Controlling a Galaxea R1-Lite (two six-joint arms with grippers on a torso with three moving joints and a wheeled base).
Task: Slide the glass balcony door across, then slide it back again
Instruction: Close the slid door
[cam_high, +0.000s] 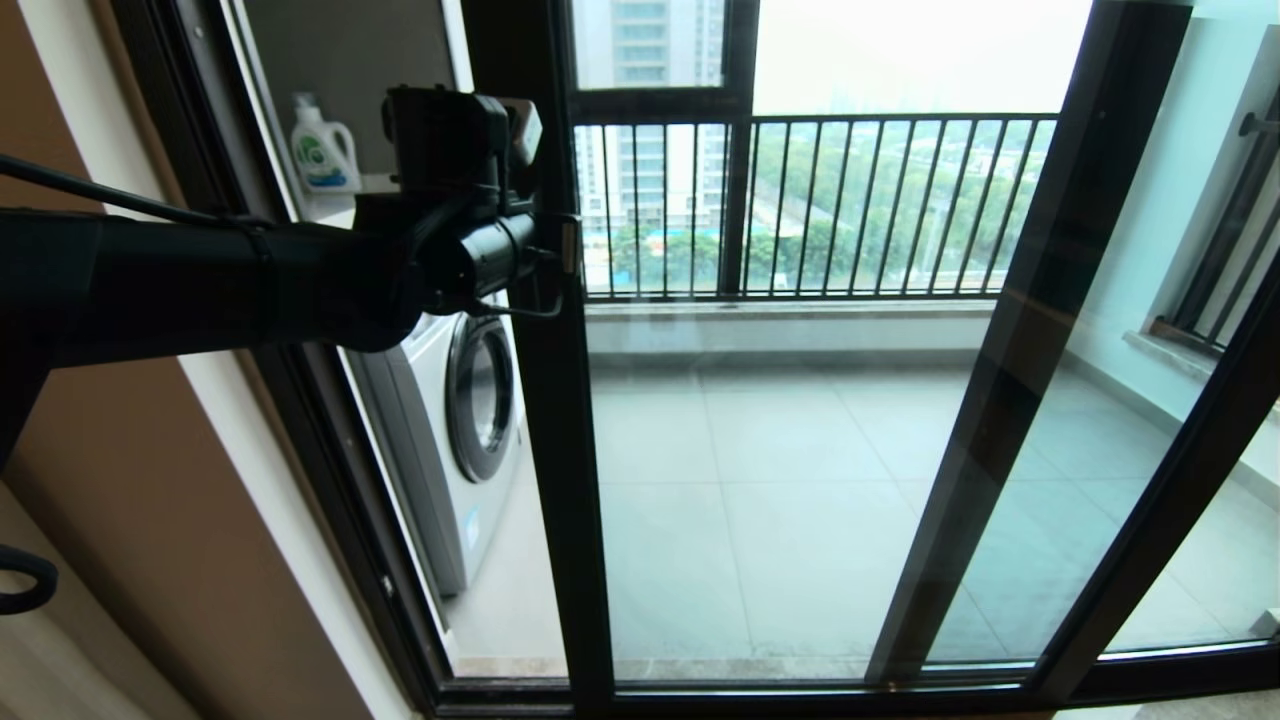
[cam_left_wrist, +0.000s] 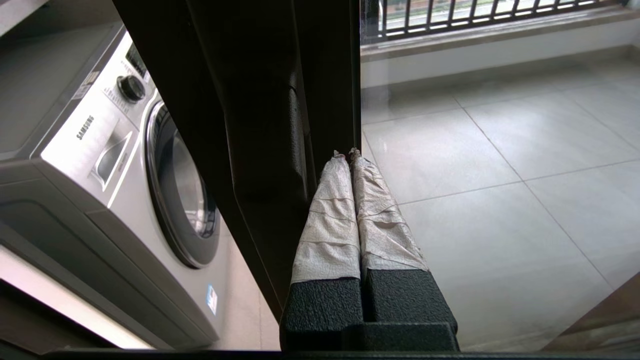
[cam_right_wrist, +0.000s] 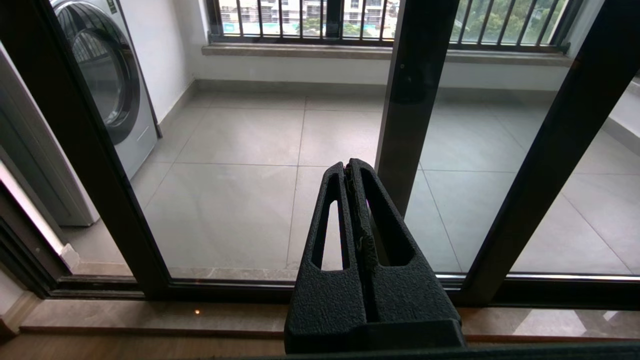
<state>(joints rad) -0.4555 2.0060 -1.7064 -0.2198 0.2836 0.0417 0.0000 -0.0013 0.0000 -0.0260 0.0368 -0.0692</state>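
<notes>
The glass balcony door (cam_high: 780, 450) stands before me, its left black upright (cam_high: 560, 420) a short way off the wall-side frame (cam_high: 330, 470), leaving a gap. My left gripper (cam_high: 562, 250) is raised at chest height against that upright. In the left wrist view its tape-wrapped fingers (cam_left_wrist: 330, 215) are pressed together with nothing between them, and the gripper's tips (cam_left_wrist: 347, 152) touch the upright's edge (cam_left_wrist: 280, 125) next to the glass. My right gripper (cam_right_wrist: 350, 166) is shut and empty, hanging low in front of the door's bottom track (cam_right_wrist: 225, 287), out of the head view.
Through the gap show a white washing machine (cam_high: 460, 430) and a detergent bottle (cam_high: 325, 150) on the shelf above it. Two more black uprights (cam_high: 1010, 350) slant across the glass to the right. Balcony railing (cam_high: 820, 200) at the back, a black-railed window (cam_high: 1230, 260) at far right.
</notes>
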